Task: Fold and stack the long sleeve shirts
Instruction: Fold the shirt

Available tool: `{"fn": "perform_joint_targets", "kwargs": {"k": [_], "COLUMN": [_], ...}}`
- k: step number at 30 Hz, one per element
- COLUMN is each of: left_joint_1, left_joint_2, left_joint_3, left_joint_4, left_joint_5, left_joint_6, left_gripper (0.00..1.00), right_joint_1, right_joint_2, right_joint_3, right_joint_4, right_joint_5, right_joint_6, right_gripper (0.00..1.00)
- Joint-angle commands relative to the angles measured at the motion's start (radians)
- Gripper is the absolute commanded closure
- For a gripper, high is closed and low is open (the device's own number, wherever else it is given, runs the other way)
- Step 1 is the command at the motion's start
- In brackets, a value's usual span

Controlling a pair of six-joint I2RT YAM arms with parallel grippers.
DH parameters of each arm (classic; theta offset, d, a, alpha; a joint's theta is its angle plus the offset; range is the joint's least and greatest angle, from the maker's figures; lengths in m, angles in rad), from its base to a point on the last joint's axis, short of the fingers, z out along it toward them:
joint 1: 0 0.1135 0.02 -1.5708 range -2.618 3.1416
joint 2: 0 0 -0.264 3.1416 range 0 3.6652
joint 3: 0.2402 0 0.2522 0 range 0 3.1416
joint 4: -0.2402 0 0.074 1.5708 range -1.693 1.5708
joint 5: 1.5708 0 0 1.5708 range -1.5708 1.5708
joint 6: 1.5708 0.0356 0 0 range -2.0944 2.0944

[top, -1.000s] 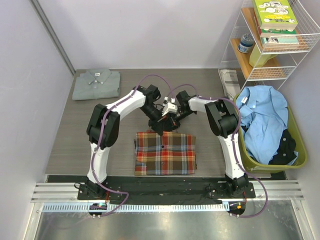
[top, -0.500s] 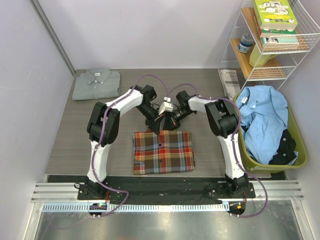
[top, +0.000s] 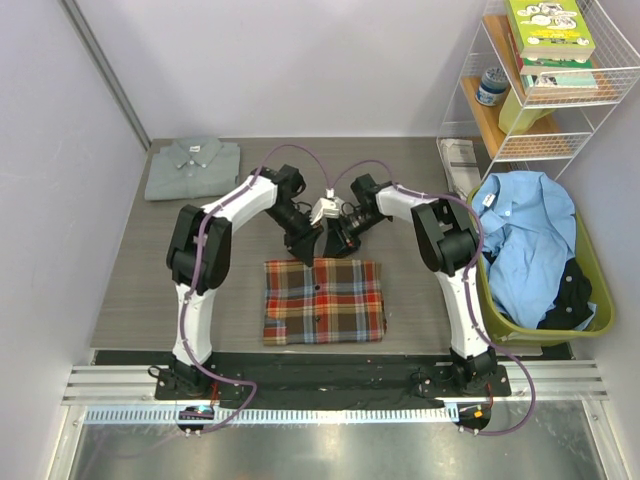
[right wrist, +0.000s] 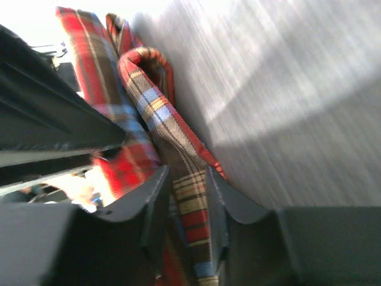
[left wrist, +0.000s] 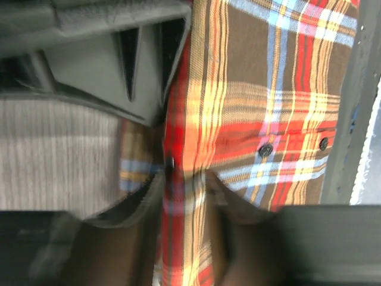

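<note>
The plaid flannel shirt [top: 322,301] lies folded into a rectangle near the table's front centre. My left gripper [top: 305,250] and right gripper [top: 333,246] sit side by side at its far edge. Each is opening around a fold of the plaid cloth, seen between the fingers in the left wrist view [left wrist: 184,196] and the right wrist view [right wrist: 187,202]. The pale grey shirt [top: 193,167] lies folded at the far left corner, apart from both grippers.
A green basket [top: 592,290] at the right holds a crumpled blue shirt [top: 525,240] and dark clothes. A wire shelf [top: 545,75] with books stands at the far right. A paper [top: 460,160] lies beside it. Walls close the left and back.
The left gripper has moved left and both have moved slightly away from the arm bases, dragging the plaid shirt with them; the shirt has shifted left on the table.
</note>
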Motion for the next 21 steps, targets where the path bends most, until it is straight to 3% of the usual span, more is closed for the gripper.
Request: {"fn": "perform_joint_targets", "kwargs": {"k": [1, 3, 6, 13, 17, 18, 21], "left_joint_1": [0.069, 0.119, 0.173, 0.239, 0.237, 0.237, 0.237], "left_joint_2": [-0.058, -0.079, -0.145, -0.234, -0.239, -0.237, -0.215], "left_joint_3": [0.047, 0.061, 0.005, -0.149, -0.2, -0.206, -0.221], "left_joint_4": [0.004, -0.016, -0.01, 0.058, 0.101, 0.107, 0.13], "left_joint_5": [0.015, 0.024, 0.057, -0.002, -0.014, -0.017, -0.029], "left_joint_6": [-0.037, -0.06, -0.122, -0.163, -0.188, -0.195, -0.212], "left_gripper": [0.56, 0.46, 0.39, 0.35, 0.33, 0.33, 0.31], "right_joint_1": [-0.06, -0.103, -0.155, -0.179, -0.171, -0.166, -0.143], "right_joint_2": [-0.059, -0.094, -0.157, -0.319, -0.399, -0.409, -0.43], "right_joint_3": [0.128, 0.155, 0.166, 0.046, -0.072, -0.089, -0.149], "right_joint_4": [-0.099, -0.128, -0.18, -0.339, -0.339, -0.336, -0.293], "right_joint_5": [0.149, 0.164, 0.175, 0.23, 0.278, 0.29, 0.307], "right_joint_6": [-0.086, -0.105, -0.128, -0.343, -0.416, -0.426, -0.439], "right_gripper": [0.56, 0.51, 0.34, 0.31, 0.28, 0.2, 0.18]}}
